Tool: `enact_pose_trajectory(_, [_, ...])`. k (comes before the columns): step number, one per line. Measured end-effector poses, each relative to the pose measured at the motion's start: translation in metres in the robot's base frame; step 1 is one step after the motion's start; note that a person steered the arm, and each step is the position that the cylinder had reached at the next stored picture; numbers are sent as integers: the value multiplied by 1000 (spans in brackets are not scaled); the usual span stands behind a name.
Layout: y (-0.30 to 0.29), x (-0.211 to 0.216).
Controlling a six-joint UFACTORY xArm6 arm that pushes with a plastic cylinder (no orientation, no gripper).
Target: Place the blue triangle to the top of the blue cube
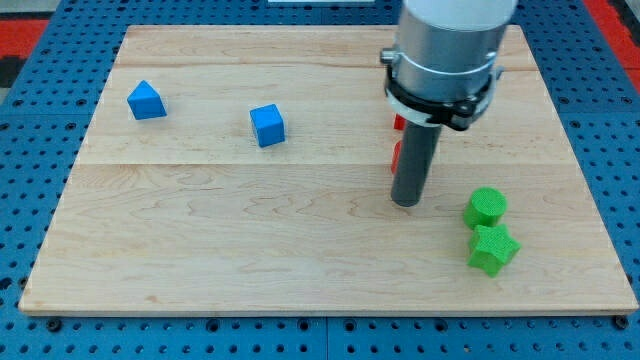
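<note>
Lowest in the frame, at the lower right, a green star-shaped block [493, 249] is seen, with a green cylinder [486, 207] touching it just above. Both lie on the wooden bench [200, 240], which is set on a blue pegboard [30, 120]. The rod is seen right of centre, with my tip [405, 203] resting on the bench, left of the green cylinder and apart from it. Two red blocks [397, 152] are partly hidden behind the rod; their shapes cannot be made out. The blue cube [267, 126] is found upper centre-left, well apart from my tip. The blue triangle [146, 101] is placed at the upper left, left of the blue cube and slightly higher. No jaws are fitted, so nothing is gripped.
</note>
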State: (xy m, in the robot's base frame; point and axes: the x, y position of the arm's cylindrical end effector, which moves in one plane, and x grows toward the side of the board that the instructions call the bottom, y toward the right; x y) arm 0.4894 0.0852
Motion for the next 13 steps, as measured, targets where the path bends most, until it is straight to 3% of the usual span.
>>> enact_pose_trajectory(4, [1, -21])
enact_pose_trajectory(5, [-31, -19])
enact_pose_trajectory(6, [-140, -23])
enact_pose_trajectory(7, [-248, -69])
enact_pose_trajectory(8, [-286, -104])
enact_pose_trajectory(9, [-358, -104])
enact_pose_trajectory(10, [-358, -126])
enact_pose_trajectory(12, [-214, -130])
enact_pose_trajectory(13, [-243, -155])
